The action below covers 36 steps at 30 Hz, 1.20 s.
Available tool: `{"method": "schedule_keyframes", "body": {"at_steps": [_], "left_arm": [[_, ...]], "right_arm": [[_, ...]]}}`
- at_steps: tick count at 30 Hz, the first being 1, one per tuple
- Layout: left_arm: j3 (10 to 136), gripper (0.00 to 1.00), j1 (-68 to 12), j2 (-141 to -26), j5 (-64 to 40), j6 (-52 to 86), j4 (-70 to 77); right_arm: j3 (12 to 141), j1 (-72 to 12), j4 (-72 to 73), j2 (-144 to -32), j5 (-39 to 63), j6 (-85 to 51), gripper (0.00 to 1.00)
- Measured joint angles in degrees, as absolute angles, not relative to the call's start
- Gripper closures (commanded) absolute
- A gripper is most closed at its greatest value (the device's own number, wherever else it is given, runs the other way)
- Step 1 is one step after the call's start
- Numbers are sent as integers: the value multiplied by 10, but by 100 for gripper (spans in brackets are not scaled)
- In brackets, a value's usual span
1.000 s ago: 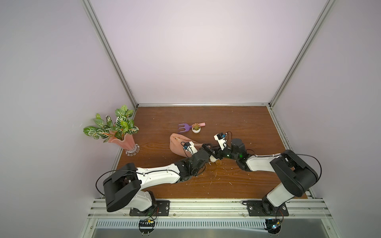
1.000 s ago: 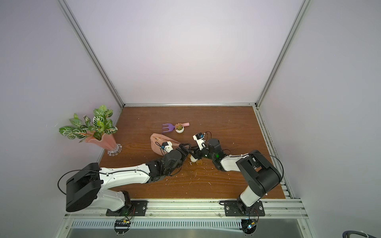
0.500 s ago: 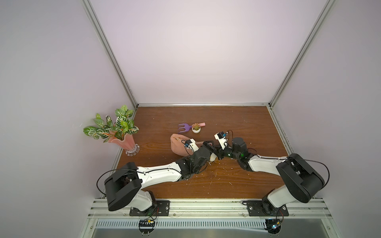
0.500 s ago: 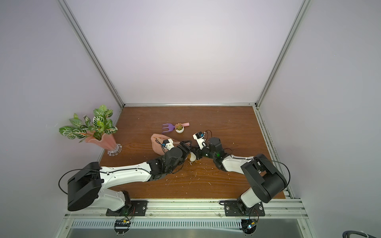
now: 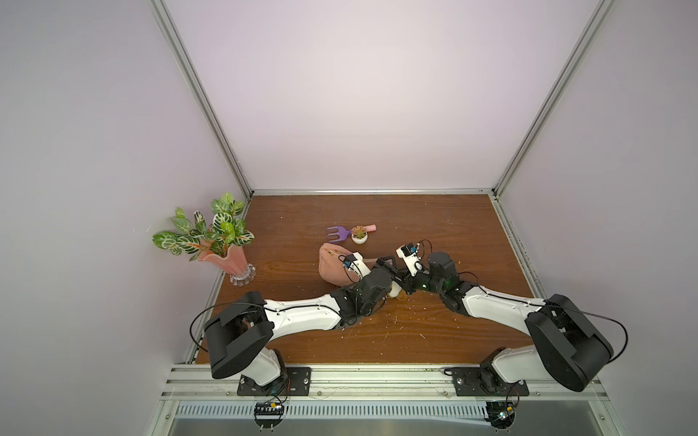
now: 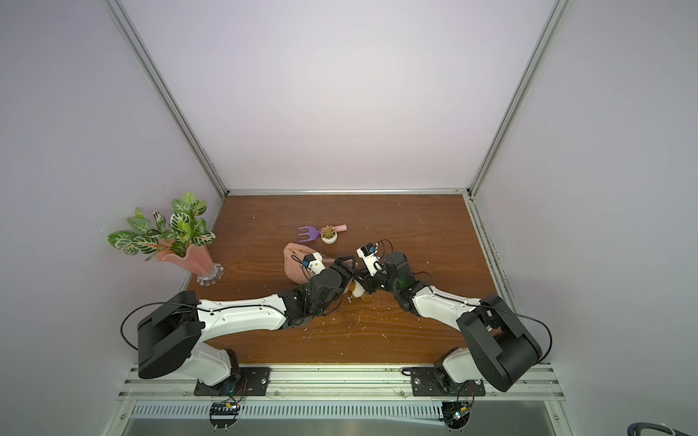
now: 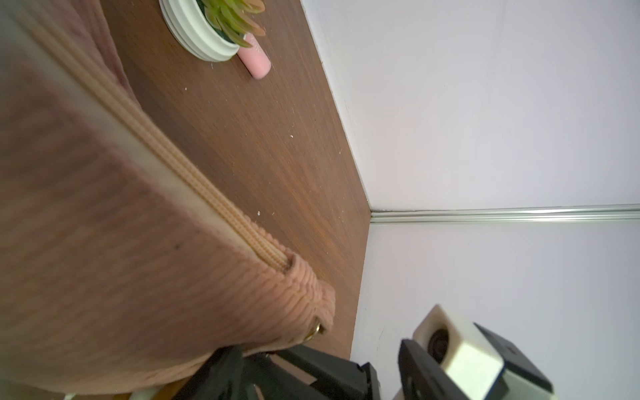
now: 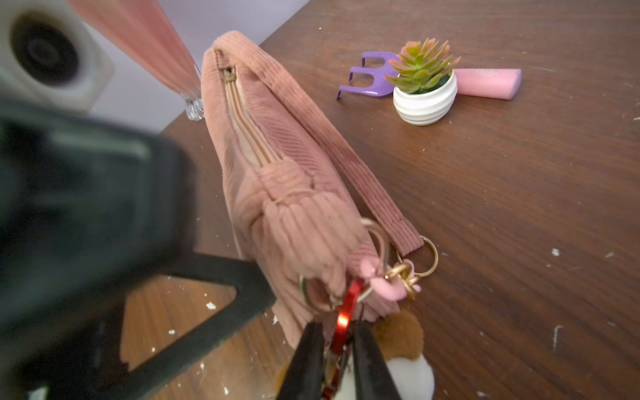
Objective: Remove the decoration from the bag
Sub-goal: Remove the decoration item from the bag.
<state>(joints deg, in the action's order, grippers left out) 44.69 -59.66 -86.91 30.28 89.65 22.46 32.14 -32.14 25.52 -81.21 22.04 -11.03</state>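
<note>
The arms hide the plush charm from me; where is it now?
In the right wrist view the decoration lies on the table at the ringed end of the bag, beside the right gripper, whose jaws pinch its red clip.

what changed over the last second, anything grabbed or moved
The right arm swung its elbow out toward the front rail, and the left arm eased slightly further toward the bag. The right gripper now has its fingers pinched on the red clip of the charm. Bag, charm, potted plant, rake and vase stayed put.
</note>
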Motion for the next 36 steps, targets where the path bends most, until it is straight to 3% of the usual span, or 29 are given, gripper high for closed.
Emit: {"method": "schedule_keyframes", "body": {"at_steps": [10,28,36], "left_arm": [[382,28,-590,-829,340,893,224],[333,27,-526,-759,401,815,176],[332,25,-524,-658,345,786,137]], "right_arm": [[322,-324,260,-823,236,-110,100],[397,-426,273,-910,235,-131,100],[398,-430,227,-879,215,-113,100]]}}
